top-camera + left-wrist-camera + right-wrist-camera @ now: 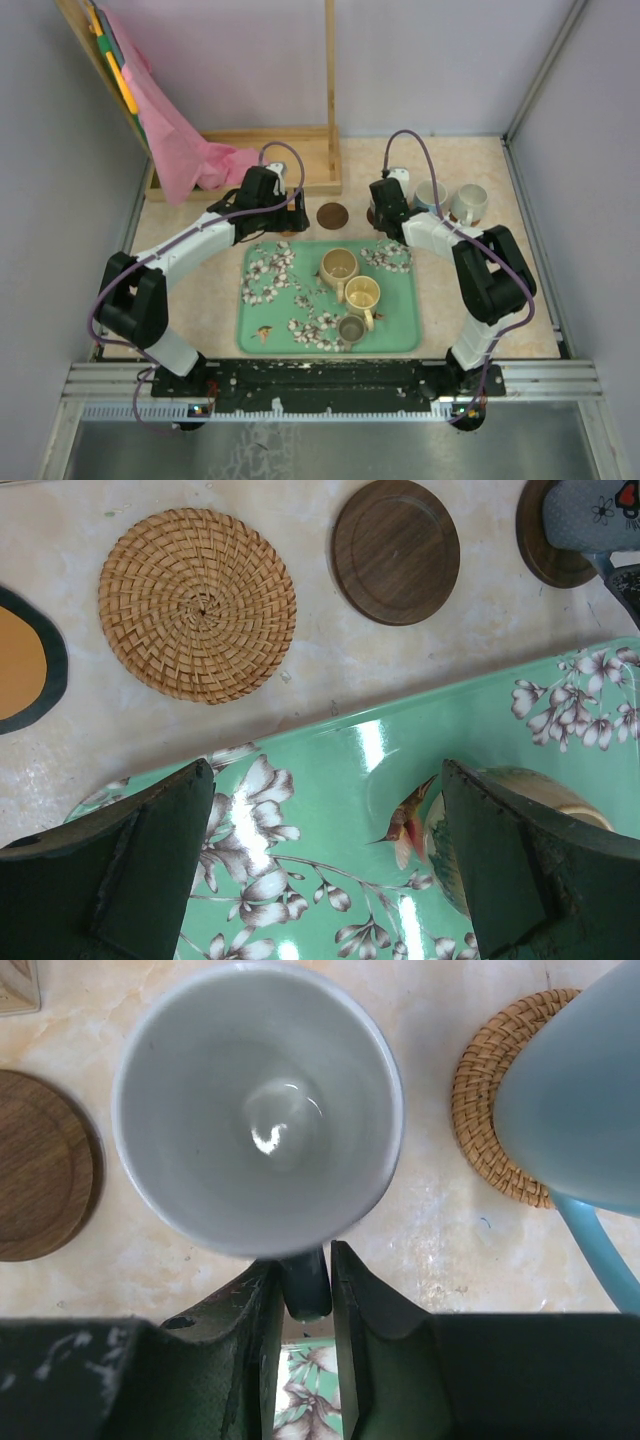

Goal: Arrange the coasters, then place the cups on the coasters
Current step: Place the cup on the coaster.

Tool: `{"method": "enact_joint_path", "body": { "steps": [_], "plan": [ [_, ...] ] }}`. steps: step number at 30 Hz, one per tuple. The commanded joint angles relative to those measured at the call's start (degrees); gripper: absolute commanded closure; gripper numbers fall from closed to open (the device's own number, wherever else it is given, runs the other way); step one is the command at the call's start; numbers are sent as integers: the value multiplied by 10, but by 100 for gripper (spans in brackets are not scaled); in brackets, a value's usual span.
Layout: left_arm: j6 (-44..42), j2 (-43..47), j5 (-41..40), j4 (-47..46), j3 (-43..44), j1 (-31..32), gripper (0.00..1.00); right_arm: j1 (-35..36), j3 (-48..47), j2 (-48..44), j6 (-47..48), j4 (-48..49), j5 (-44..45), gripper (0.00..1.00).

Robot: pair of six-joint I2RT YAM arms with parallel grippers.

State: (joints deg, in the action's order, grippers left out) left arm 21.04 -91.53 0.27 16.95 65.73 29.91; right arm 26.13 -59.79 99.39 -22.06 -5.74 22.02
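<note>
Upright grey cup [258, 1110] between dark wood coaster [40, 1165] and wicker coaster [480, 1125].

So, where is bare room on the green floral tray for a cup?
The green floral tray is bare on its left half, from its rim to the tan ceramic mug. Crowded around the centre: yellow ceramic mug, small dark cup.

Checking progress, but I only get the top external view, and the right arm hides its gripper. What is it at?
Observer: The right gripper has its fingers either side of the dark handle of a pale grey round mug; whether they press it, I cannot tell.
Operator: Is that mug on a coaster?
Observer: Yes, the left wrist view shows it on a dark brown round wooden coaster.
Operator: Anything my view hides on the left?
Observer: A round woven rattan coaster, bare, beside the green floral tray.
</note>
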Motion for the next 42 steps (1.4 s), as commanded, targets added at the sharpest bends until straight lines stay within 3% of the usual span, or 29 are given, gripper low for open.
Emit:
{"method": "enact_joint_path", "body": {
  "steps": [1,15,27,35,42],
  "plan": [
    [3,-4,4,-2,12,3,0,-1,-29,-8,1,14,21,74],
    [2,-3,2,-2,12,3,0,-1,-28,-22,0,6,20,72],
    [-2,6,-5,7,15,3,0,9,16,-142,-17,-37,21,71],
    [2,18,-9,9,5,3,0,58,55,-233,-36,-107,31,71],
    [2,27,-12,-1,-13,3,0,142,104,-315,-91,-197,56,71]
  ]
}}
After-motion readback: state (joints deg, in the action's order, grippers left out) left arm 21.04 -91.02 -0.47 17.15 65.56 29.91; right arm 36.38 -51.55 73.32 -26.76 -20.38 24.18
